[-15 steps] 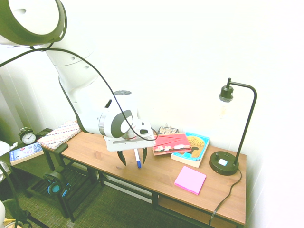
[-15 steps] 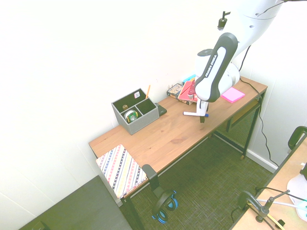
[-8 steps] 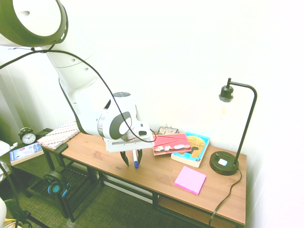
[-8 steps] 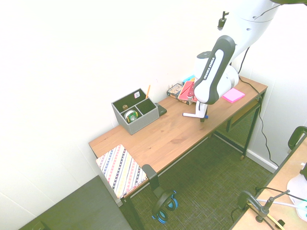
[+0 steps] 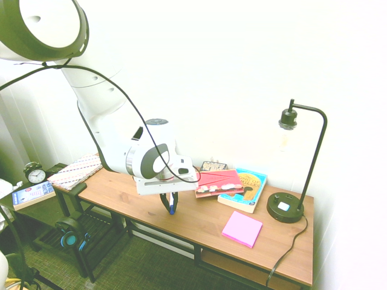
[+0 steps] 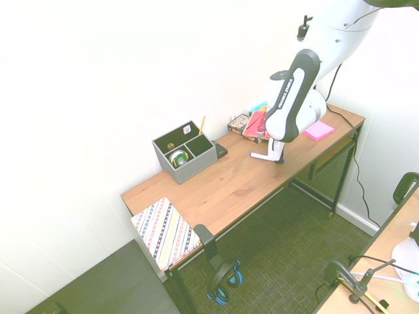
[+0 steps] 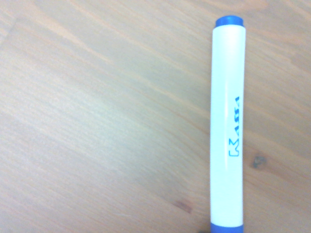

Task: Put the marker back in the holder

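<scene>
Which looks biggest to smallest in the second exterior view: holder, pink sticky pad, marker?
1. holder, clearly largest.
2. pink sticky pad, though it lies farther from the camera.
3. marker, mostly hidden under the gripper.

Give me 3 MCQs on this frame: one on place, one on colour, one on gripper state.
1. Where does the grey desk organizer stand?
A. on the desk, far from the arm
B. under the lamp
C. on the floor

2. What colour is the sticky-note pad?
A. yellow
B. pink
C. green

3. How is the gripper?
A. wide open above the books
B. open over the organizer
C. shut on the marker at the desk surface

Answers:
1 A, it sits on the desk end away from the gripper in the second exterior view.
2 B, it lies pink near the lamp base.
3 C, the fingers meet around the marker.
</scene>
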